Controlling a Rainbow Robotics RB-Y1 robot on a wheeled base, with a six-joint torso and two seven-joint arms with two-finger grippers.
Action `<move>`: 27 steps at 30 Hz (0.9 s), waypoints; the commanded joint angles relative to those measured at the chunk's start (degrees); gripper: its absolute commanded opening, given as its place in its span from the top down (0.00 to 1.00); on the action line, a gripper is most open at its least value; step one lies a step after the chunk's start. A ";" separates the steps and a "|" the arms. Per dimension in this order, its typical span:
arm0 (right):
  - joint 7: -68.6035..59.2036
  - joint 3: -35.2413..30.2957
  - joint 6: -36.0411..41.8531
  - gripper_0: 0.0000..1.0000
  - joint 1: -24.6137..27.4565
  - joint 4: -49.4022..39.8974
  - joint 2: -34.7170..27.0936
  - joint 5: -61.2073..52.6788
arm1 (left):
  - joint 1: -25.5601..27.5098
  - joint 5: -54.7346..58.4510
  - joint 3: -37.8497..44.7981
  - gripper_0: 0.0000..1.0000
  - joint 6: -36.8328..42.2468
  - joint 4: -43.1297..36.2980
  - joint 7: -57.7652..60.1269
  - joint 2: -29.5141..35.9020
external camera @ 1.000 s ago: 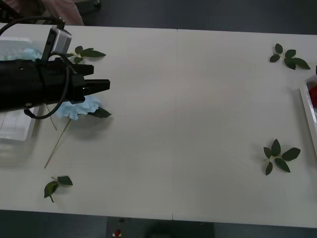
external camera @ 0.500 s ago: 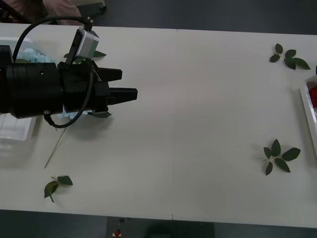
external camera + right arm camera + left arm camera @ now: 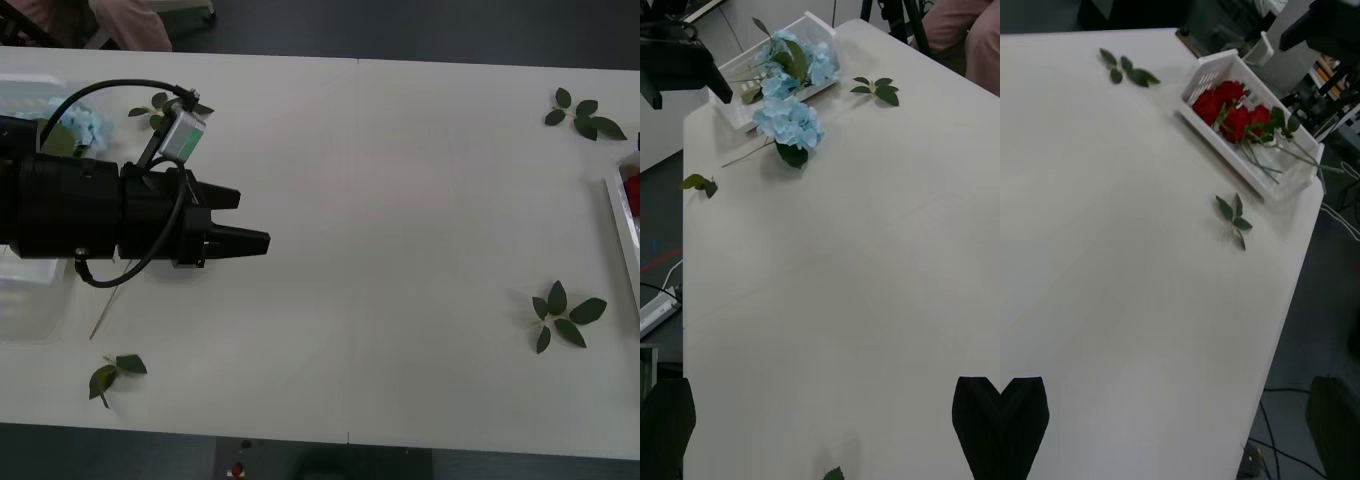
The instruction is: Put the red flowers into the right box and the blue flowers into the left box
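My left gripper (image 3: 238, 219) is open and holds nothing; it hovers over the table's left part, and its black arm hides the head of one loose blue flower whose thin stem (image 3: 105, 315) pokes out below. The right wrist view shows that blue flower (image 3: 790, 124) lying on the table just beside the left box (image 3: 730, 112), which holds more blue flowers (image 3: 801, 56). The red flowers (image 3: 1232, 112) lie in the right box (image 3: 1262, 176) at the table's far right edge (image 3: 622, 220). My right gripper (image 3: 820, 420) is open, well away from the flowers.
Loose green leaf sprigs lie scattered: back right (image 3: 583, 115), front right (image 3: 562, 315), front left (image 3: 112, 374) and back left near the left box (image 3: 155, 105). A wide stretch of white table (image 3: 400, 250) lies between the two boxes.
My left arm has reached out to the right and then shifted toward the near edge. It now covers the loose blue flower's head, which showed a second ago.
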 commanded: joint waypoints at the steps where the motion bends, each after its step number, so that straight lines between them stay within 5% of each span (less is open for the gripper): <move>1: 1.12 -0.23 0.18 0.00 -0.16 -0.78 -2.61 -0.68 | 4.26 -3.59 3.99 0.00 5.10 0.32 3.87 2.76; 11: 1.12 -0.23 0.18 0.00 -0.16 -0.78 -2.61 -0.68 | 6.28 -11.06 13.39 0.00 21.36 5.94 3.70 3.64; 27: 1.12 -0.23 0.18 0.00 -0.16 -0.78 -2.61 -0.68 | 2.77 -26.35 10.05 0.00 21.36 17.01 2.91 1.18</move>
